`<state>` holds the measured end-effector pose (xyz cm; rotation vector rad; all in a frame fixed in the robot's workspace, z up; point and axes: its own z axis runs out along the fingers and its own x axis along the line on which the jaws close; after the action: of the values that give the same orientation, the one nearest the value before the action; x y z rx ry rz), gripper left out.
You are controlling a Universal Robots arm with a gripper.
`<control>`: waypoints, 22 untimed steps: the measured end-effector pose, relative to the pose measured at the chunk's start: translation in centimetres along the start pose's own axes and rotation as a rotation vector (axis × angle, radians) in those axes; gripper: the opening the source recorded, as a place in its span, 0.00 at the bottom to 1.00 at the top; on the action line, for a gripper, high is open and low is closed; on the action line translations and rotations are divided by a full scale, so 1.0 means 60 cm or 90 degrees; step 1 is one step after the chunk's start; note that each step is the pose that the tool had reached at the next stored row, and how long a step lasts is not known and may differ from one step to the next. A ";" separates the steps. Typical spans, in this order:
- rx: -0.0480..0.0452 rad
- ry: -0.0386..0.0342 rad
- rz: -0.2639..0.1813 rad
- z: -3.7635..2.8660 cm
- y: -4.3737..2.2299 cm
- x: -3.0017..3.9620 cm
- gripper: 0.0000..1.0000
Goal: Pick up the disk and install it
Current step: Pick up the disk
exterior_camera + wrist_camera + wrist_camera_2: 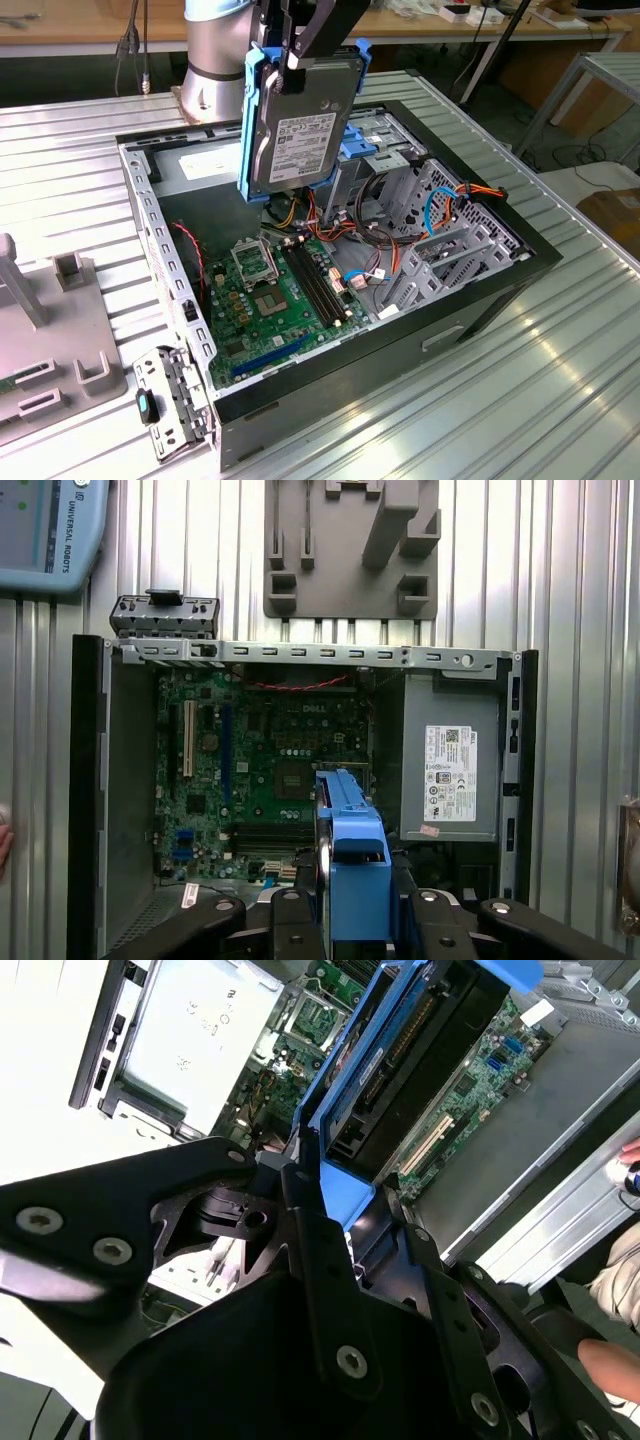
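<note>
While aloft, disk (300, 130) between fingers (310, 40)

Disk (312, 85): dull grey metal, white paper label (300, 135), glossy blue plastic carrier rail (252, 95); gripper (286, 56) matt black; computer case (400, 350) matt black outside, bare sheet metal inside; motherboard (262, 300) green, slight sheen; table (520, 400) ribbed bright metal; fixture plate (60, 340), eight o'clock, matt grey plastic.

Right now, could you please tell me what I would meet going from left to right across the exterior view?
Grey fixture → loose bracket → disk, hanging above the open case → orange cables → side table.
</note>
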<state>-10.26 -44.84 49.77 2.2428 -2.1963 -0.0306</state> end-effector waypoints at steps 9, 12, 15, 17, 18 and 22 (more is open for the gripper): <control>0.0000 0.0000 0.000 0.000 -0.004 0.001 0.36; 0.0000 0.0001 0.000 0.000 -0.007 0.008 0.36; 0.0000 0.0000 0.000 0.000 -0.009 0.019 0.36; 0.0000 0.0000 0.000 0.000 -0.009 0.027 0.36; 0.0000 0.0001 0.000 0.000 -0.010 0.036 0.36; 0.0000 -0.0001 0.000 0.000 -0.013 0.063 0.36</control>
<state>-9.41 -48.61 49.71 2.2429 -2.1964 -0.0307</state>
